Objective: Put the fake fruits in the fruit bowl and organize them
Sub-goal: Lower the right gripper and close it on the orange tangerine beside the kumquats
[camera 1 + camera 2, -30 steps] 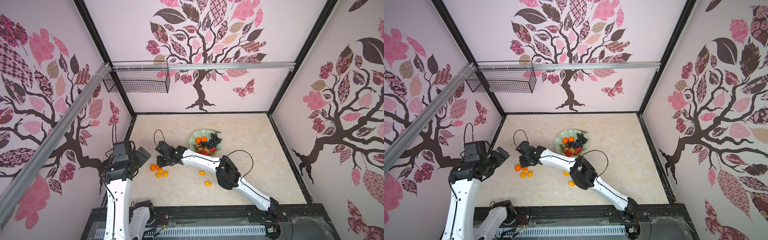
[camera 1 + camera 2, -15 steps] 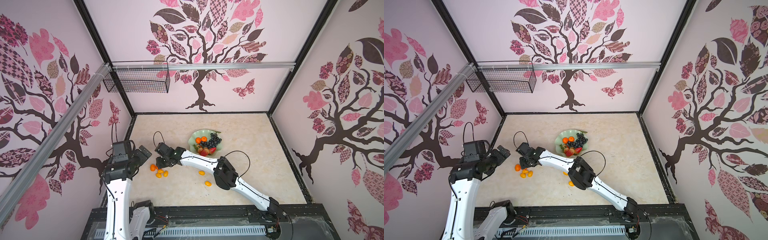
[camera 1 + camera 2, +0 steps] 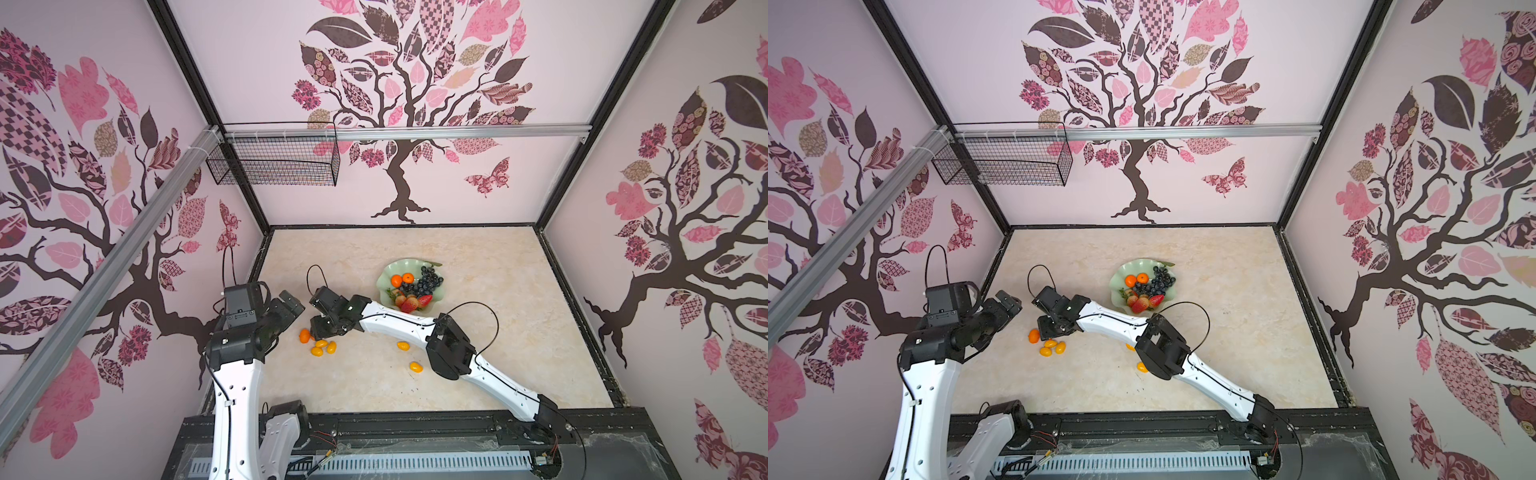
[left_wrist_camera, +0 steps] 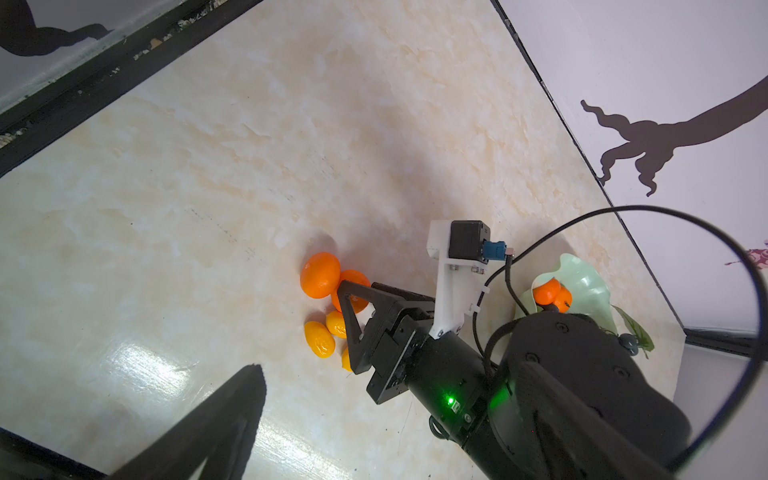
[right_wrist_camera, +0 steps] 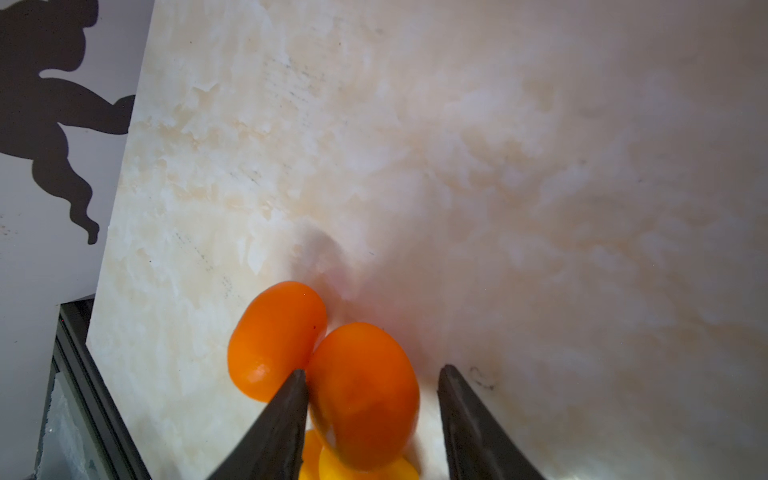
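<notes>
The pale green fruit bowl (image 3: pixel 388 272) holds two oranges (image 3: pixel 401 279), a dark grape bunch (image 3: pixel 428 280) and strawberries (image 3: pixel 417 301). Left of it, two oranges and three small yellow ovals (image 3: pixel 321 343) lie in a cluster on the table. My right gripper (image 5: pixel 372 374) reaches across and stands open around one orange (image 5: pixel 365 390). One finger touches that orange and the other stands clear of it. The second orange (image 5: pixel 274 336) lies just outside the jaws. My left gripper (image 3: pixel 293 305) hovers open beside the cluster with nothing in it.
Two more yellow ovals (image 3: pixel 402 345) (image 3: pixel 415 367) lie on the table under the right forearm. A black wire basket (image 3: pixel 274 162) hangs on the rail at the back left. The left wall is close to the cluster.
The right arm has shifted slightly over the orange cluster. The left arm and the fruits have not visibly moved.
</notes>
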`<action>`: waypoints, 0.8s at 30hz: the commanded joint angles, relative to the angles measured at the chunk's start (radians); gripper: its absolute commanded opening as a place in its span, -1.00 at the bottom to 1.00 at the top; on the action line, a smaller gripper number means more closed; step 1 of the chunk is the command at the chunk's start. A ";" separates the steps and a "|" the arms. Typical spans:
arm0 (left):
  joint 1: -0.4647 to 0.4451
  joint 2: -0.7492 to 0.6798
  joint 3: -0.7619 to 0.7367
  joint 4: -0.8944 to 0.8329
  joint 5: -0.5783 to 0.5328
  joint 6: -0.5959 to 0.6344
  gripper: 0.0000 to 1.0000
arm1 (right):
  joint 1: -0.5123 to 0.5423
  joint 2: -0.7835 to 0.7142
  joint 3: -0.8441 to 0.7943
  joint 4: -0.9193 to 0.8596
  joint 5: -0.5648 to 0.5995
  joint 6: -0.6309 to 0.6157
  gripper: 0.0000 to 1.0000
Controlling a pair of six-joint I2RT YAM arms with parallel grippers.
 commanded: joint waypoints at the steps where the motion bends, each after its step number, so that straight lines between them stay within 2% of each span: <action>1: 0.006 -0.012 -0.026 0.016 0.008 0.004 0.96 | 0.005 0.075 0.040 -0.044 -0.015 -0.005 0.07; 20: 0.005 -0.015 -0.042 0.021 0.013 0.017 0.96 | 0.000 0.072 0.039 -0.021 -0.041 0.006 -0.13; 24: 0.005 -0.017 -0.054 0.041 0.047 0.027 0.97 | -0.015 0.036 0.030 -0.021 -0.043 0.023 -0.18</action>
